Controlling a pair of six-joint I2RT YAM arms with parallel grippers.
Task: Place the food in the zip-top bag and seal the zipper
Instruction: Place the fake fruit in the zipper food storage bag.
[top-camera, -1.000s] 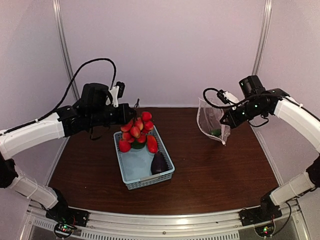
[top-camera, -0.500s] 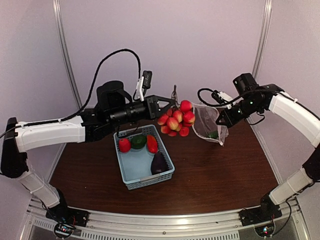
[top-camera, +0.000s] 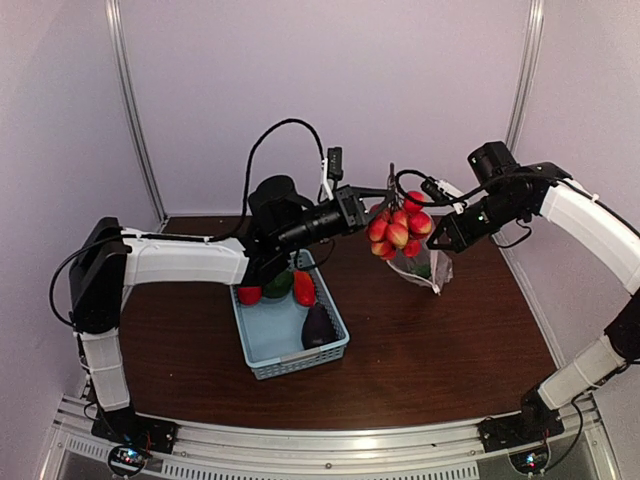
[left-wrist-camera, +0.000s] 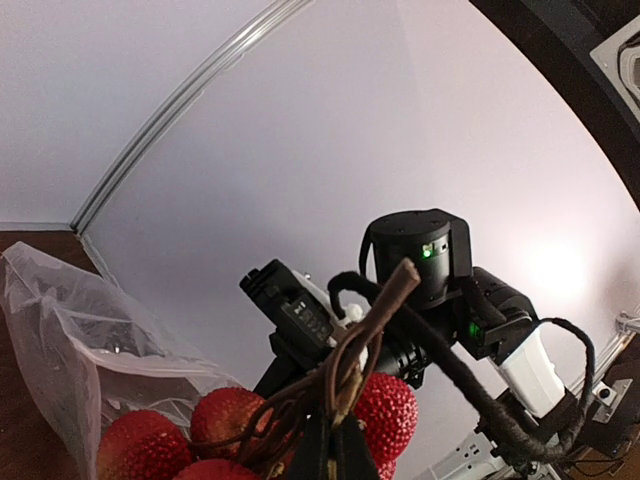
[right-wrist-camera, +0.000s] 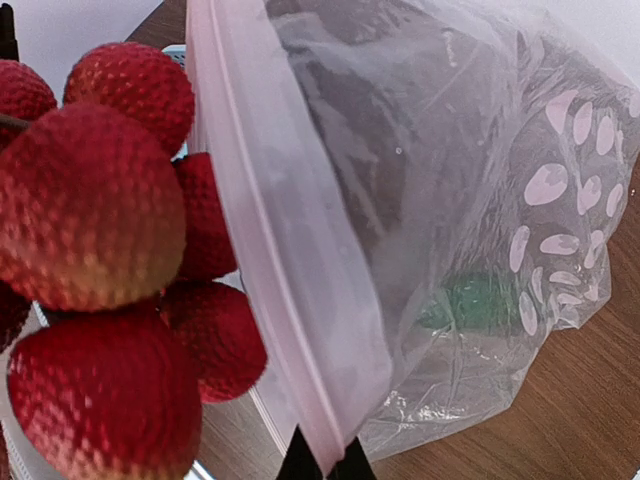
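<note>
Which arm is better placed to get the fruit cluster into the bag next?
Left. The left pincer grips the fruit cluster by its stem, beside the zip-top bag's mouth. The right pincer is busy pinching the bag's edge, holding it up.

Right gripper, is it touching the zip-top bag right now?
Touching. The right wrist view shows the right gripper closed on the zipper of the zip-top bag, with the strip pinched between its fingertips.
</note>
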